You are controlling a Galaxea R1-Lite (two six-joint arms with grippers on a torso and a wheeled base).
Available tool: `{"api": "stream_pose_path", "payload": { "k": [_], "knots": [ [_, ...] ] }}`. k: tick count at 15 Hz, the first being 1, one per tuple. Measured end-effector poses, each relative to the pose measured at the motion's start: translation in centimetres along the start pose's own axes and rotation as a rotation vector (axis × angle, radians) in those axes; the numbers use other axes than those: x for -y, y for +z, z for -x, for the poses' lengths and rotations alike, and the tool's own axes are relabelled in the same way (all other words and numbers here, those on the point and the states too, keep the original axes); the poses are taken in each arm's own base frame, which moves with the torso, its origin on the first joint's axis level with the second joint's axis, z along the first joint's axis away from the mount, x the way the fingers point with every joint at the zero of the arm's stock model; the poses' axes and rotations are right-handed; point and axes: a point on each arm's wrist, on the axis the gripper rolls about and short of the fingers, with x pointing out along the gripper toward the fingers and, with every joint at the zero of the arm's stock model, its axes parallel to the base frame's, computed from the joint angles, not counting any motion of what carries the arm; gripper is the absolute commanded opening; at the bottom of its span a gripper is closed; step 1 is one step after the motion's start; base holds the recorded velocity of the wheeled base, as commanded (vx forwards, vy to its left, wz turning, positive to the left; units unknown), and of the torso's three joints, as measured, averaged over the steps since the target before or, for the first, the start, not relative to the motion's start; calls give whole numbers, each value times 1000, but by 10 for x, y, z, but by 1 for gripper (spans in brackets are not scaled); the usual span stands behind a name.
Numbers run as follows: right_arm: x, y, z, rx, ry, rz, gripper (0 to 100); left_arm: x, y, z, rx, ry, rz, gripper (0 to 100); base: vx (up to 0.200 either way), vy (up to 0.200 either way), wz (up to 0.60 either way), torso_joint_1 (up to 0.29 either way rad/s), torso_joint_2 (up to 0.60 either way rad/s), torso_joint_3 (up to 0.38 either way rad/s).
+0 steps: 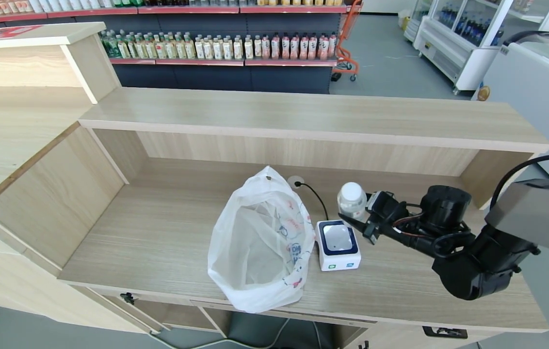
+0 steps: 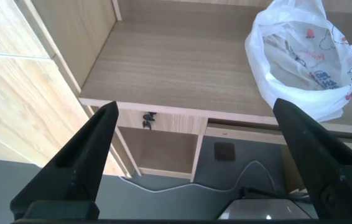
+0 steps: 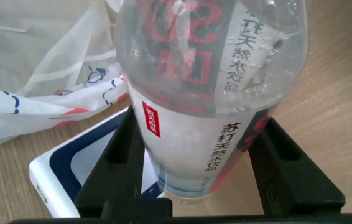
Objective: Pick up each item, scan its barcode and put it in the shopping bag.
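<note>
A clear water bottle [image 1: 352, 198] with a white cap and a red-and-white label [image 3: 207, 93] is held upright just above the counter, beside the back right corner of the scanner. My right gripper [image 1: 358, 219] [image 3: 204, 180] is shut on its lower body, one black finger [image 3: 119, 163] on each side. The white scanner [image 1: 336, 244] [image 3: 70, 171] with a dark-rimmed window lies flat, right of the bag. The white plastic shopping bag [image 1: 260, 242] [image 2: 306, 56] [image 3: 33, 74] stands open at the counter's front. My left gripper [image 2: 194, 104] hangs open, in front of and above the counter edge.
The scanner's black cable [image 1: 315, 196] runs to a hole at the back of the wooden counter [image 1: 158, 232]. A raised shelf [image 1: 303, 116] and side walls enclose the counter. A drawer front with a lock [image 2: 148, 118] sits under the edge. Free counter lies left of the bag.
</note>
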Motion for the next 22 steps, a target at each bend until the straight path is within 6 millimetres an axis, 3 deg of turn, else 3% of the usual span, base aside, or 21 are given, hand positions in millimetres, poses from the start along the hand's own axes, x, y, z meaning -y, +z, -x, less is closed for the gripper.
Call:
{"api": "stream_pose_path", "payload": {
  "k": [8,22],
  "knots": [
    [-8,-5,-28,96,4,38,0,0,0,0,0,0,-1,100,0,0,0,0,0,0],
    [-21,-5,-9,53,47,45,0,0,0,0,1,0,0,100,0,0,0,0,0,0]
  ]
}}
